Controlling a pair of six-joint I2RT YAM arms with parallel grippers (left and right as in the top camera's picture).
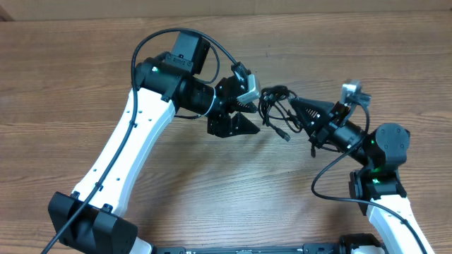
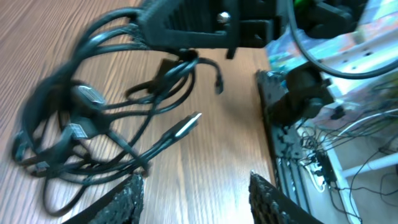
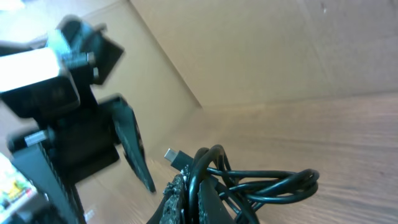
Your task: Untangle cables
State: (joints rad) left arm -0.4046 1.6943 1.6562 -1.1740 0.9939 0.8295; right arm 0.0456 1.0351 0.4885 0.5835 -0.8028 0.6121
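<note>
Cables (image 1: 272, 106) bunch at the right gripper (image 1: 296, 107), whose jaws pinch them; the left gripper (image 2: 198, 196), jaws spread and empty, faces that bunch just ahead, cable loops nearest.

Cables (image 1: 272, 105) clog centre — open table (image 1: 233, 190) on near side.

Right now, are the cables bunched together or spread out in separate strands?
Bunched. In the left wrist view the cables cross in overlapping loops as one clump; a silver-tipped plug and a black cable end stick out.

overhead looks down at a slant; both wrist views, close and low, share the cables (image 2: 84, 96).
</note>
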